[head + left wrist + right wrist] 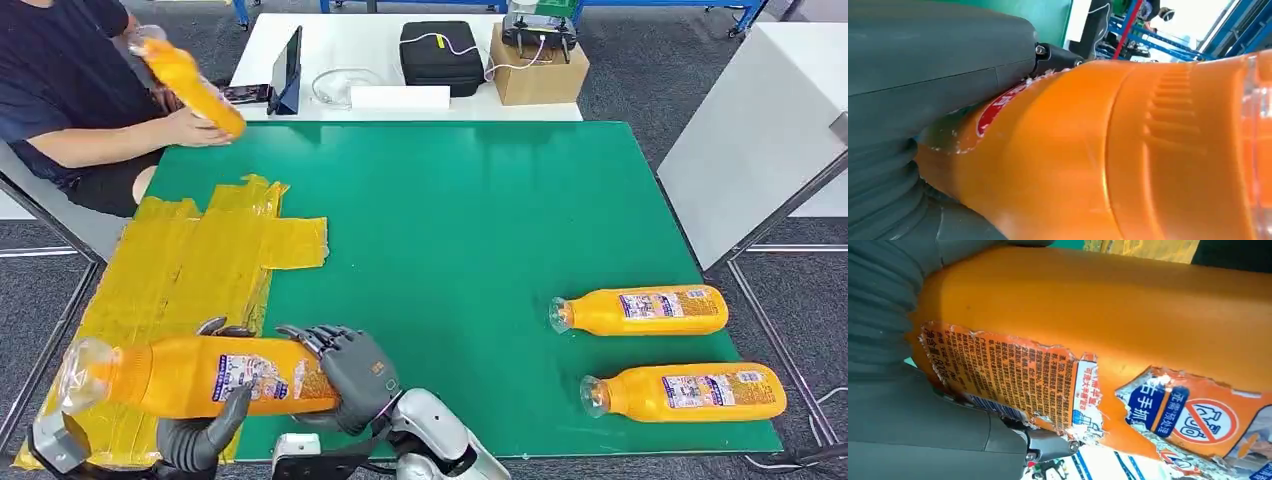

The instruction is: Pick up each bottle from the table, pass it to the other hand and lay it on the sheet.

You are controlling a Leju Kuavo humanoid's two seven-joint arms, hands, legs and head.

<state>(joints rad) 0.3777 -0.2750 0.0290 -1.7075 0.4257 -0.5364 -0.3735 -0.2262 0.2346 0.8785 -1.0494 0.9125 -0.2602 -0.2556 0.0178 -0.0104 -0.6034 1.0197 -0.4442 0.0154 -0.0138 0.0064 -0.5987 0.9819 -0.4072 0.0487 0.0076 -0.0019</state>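
Both hands grip one orange bottle (pixel 200 377), lying level low over the near edge of the green tabletop (pixel 470 220) — its clear neck end points to the robot's left, past the tabletop's corner. The left hand (pixel 205 430) clasps it from below near the middle, fingers curled up around the body; the right hand (pixel 350 375) wraps the base end, dark fingers over the top. The bottle's label (pixel 1048 385) is torn and peeling. It hangs just above the near end of the yellow sheet (pixel 190 270), which lies crumpled along the left part of the tabletop.

Two more bottles lie on their sides at the right — one (pixel 640 311) just behind the other (pixel 685 392), necks pointing left.

At the far left corner a seated person's hand (pixel 195 128) holds a fourth bottle (pixel 190 85), tilted.
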